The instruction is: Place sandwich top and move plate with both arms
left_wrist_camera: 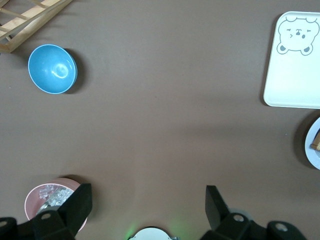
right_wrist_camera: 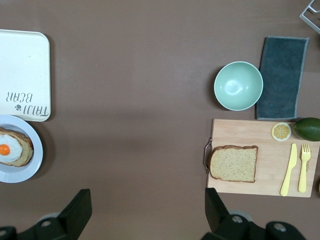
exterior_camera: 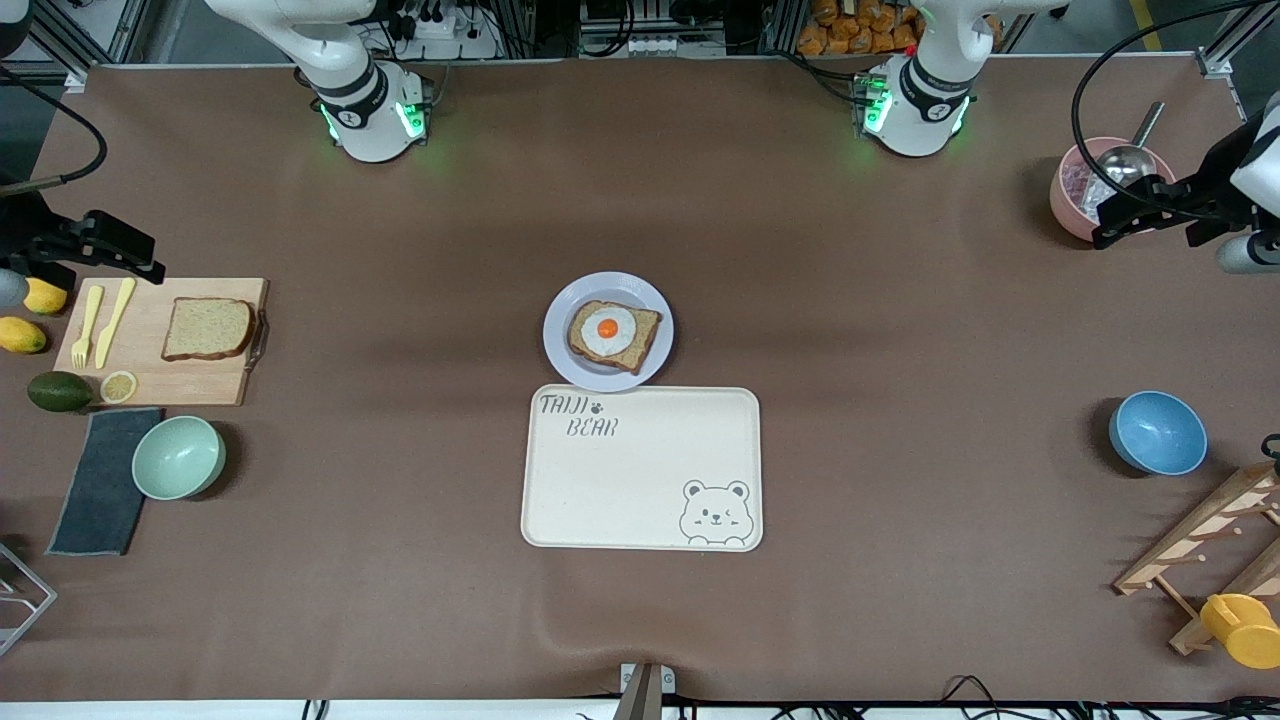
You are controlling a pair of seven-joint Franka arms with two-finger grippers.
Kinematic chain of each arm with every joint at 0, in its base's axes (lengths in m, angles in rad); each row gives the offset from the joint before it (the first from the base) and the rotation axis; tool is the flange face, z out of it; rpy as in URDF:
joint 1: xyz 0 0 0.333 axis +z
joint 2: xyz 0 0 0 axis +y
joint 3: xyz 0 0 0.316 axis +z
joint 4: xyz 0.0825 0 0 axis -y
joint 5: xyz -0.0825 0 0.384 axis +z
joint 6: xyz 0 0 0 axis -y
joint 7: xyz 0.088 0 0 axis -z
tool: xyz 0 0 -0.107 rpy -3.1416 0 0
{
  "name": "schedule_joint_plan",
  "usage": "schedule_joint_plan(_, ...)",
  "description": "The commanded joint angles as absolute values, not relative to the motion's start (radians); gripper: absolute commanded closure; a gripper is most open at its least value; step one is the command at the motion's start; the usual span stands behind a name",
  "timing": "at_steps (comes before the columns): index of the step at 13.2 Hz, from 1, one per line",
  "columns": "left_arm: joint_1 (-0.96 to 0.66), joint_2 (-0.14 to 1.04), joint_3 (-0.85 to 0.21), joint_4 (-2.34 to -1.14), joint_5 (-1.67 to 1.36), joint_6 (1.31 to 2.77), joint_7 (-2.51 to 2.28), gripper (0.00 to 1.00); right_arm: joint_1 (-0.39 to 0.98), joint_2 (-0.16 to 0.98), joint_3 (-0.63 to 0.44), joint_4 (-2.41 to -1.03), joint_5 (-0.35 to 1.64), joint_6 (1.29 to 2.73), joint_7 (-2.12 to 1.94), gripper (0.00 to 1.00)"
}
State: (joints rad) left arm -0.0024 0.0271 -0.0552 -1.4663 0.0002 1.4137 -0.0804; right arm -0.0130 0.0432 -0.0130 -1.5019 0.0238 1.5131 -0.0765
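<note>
The sandwich top (exterior_camera: pixel 207 328) (right_wrist_camera: pixel 233 163), a plain brown slice, lies on a wooden cutting board (exterior_camera: pixel 160 375) at the right arm's end of the table. The pale plate (exterior_camera: pixel 556 330) (right_wrist_camera: pixel 36 161) (left_wrist_camera: pixel 314 150) sits mid-table and carries a slice with a fried egg (exterior_camera: pixel 614 335). My right gripper (exterior_camera: pixel 140 255) (right_wrist_camera: pixel 147 207) hangs open and empty, high over the table beside the board's edge. Over the pink bowl (exterior_camera: pixel 1070 205) at the left arm's end, the left gripper (exterior_camera: pixel 1103 227) (left_wrist_camera: pixel 147 202) is raised, open and empty.
A cream bear tray (exterior_camera: pixel 640 470) touches the plate on its nearer side. On the board lie a yellow fork and knife (exterior_camera: pixel 100 322). A green bowl (exterior_camera: pixel 178 457), dark cloth (exterior_camera: pixel 100 480), blue bowl (exterior_camera: pixel 1157 432) and wooden rack (exterior_camera: pixel 1210 540) stand near the table's ends.
</note>
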Motion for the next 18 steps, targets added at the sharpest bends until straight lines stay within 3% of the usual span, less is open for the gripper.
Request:
schedule_joint_plan(1,0.001,0.034,-0.058,-1.447,0.0,1.414,-0.078,0.0,-0.009,0.048,-0.008,-1.491,0.0,1.506,-0.066,0.0)
schedule_joint_plan(7,0.006,0.037,-0.052,-1.456,-0.002,1.414,-0.071,0.0,-0.023,0.06,-0.011,-1.494,0.002,1.503,-0.086,0.0)
schedule_joint_plan(15,-0.003,0.058,-0.063,-1.509,-0.081,1.483,-0.089,0.0,-0.201,0.106,-0.011,-1.549,0.054,1.509,-0.255,0.0)
schedule_joint_plan(18,-0.012,0.06,-0.072,-1.534,-0.084,1.514,-0.092,0.0,-0.28,0.112,-0.009,-1.65,0.073,1.595,-0.259,0.0)
